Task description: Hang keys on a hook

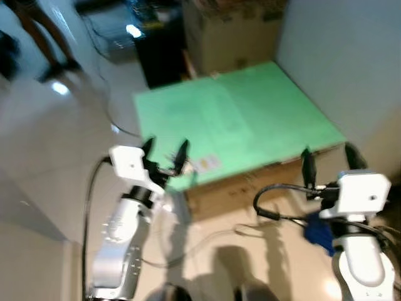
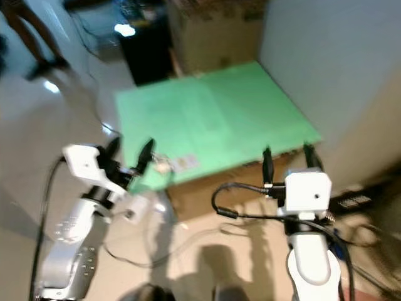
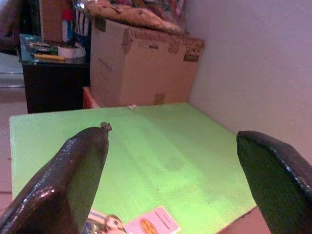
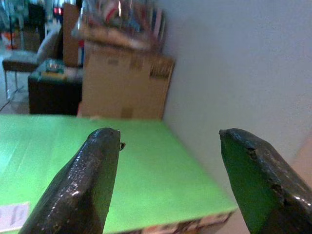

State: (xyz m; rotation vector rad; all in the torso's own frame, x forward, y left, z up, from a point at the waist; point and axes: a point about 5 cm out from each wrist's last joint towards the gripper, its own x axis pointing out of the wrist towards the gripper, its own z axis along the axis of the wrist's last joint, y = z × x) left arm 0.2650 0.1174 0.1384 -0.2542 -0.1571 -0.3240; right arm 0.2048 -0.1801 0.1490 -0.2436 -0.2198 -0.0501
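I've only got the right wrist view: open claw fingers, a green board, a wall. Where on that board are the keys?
Observer: What looks like the keys lies at the near left edge of the green board, beside a small card.
Operator: Which claw is closer to them?
Observer: The left claw. It is open and held level, well above the board.
Operator: Is anyone around?
Observer: A person's legs stand on the floor, far off to the robot's left.
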